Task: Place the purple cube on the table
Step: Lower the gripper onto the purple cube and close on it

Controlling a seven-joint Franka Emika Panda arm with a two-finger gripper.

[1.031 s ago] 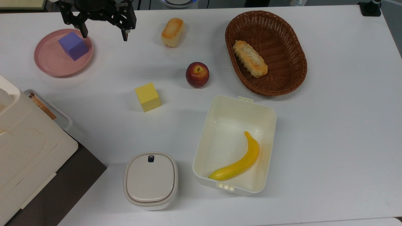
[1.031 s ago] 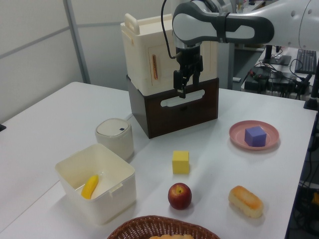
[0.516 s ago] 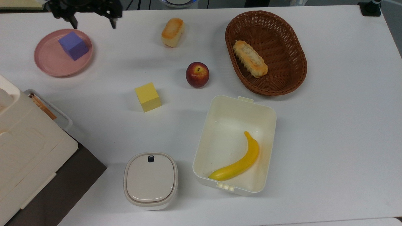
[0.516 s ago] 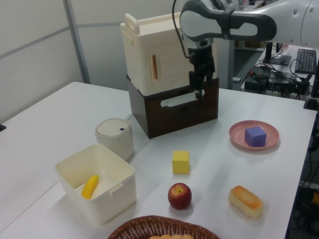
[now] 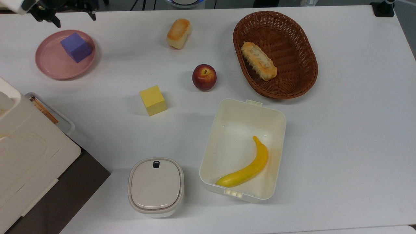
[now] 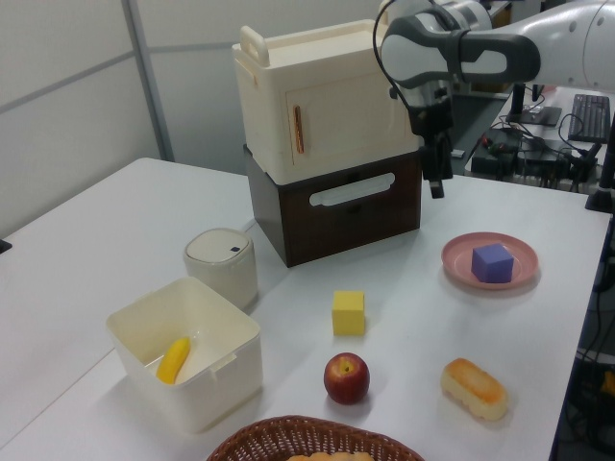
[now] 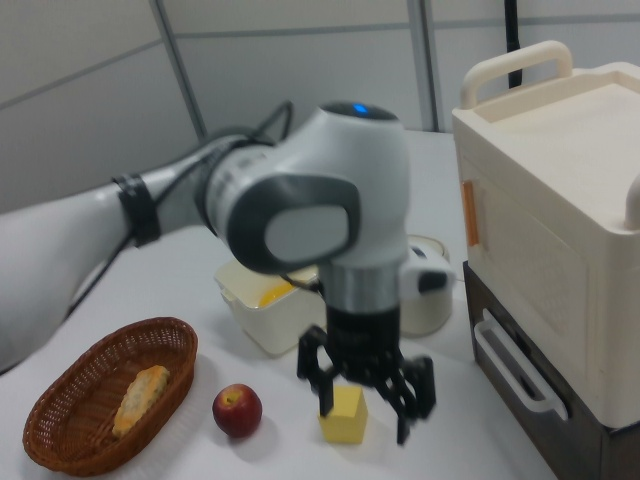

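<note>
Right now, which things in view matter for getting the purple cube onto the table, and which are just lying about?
Belongs to the job:
purple cube, sitting on the pink plate
table
gripper, open, empty

Lying about:
yellow cube
apple
bread roll
basket holding a pastry
open box holding a banana
lidded container

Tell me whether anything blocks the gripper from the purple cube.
Nothing visible does. The open gripper hangs beyond the pink plate, and the purple cube sits uncovered on it.
</note>
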